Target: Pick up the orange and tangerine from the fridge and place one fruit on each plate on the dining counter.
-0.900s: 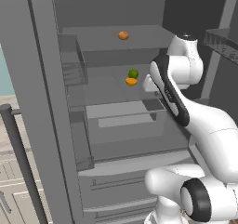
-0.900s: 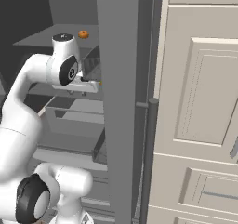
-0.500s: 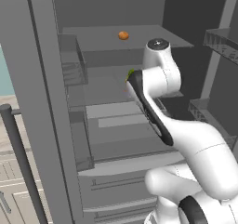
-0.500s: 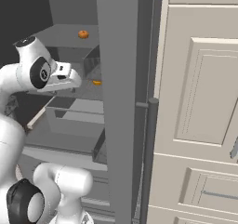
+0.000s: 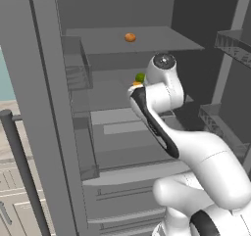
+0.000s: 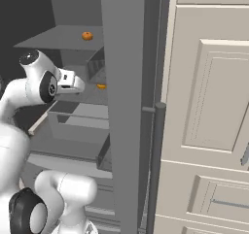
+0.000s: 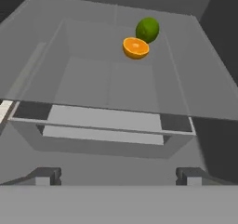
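Hand view puts you looking down into the open fridge [image 5: 44,107], with the end effector [image 7: 119,175] spread wide and carrying nothing; its two dark fingertips [image 7: 46,175] stand far apart at the bottom of the picture. That is the change to note: a second ago the jaws were nearly closed, and they have since swung open while the arm turned from the right side of the fridge toward its middle shelf.

Ahead of you on that middle shelf [image 7: 111,79] lies a halved orange [image 7: 135,48], cut face up, touching a green round fruit [image 7: 147,29] just behind it. From the left base view the same pair peeks out beside the arm's upper joint. On the top shelf [image 5: 142,41] sits a small whole orange-coloured fruit, most likely the tangerine [image 5: 130,36], well apart from the others.

Judging by this, you are lined up for a first pick, with the orange the nearer target. Nothing has left the fridge yet. Watch that the green fruit crowding the orange does not get nudged or caught in the grasp.
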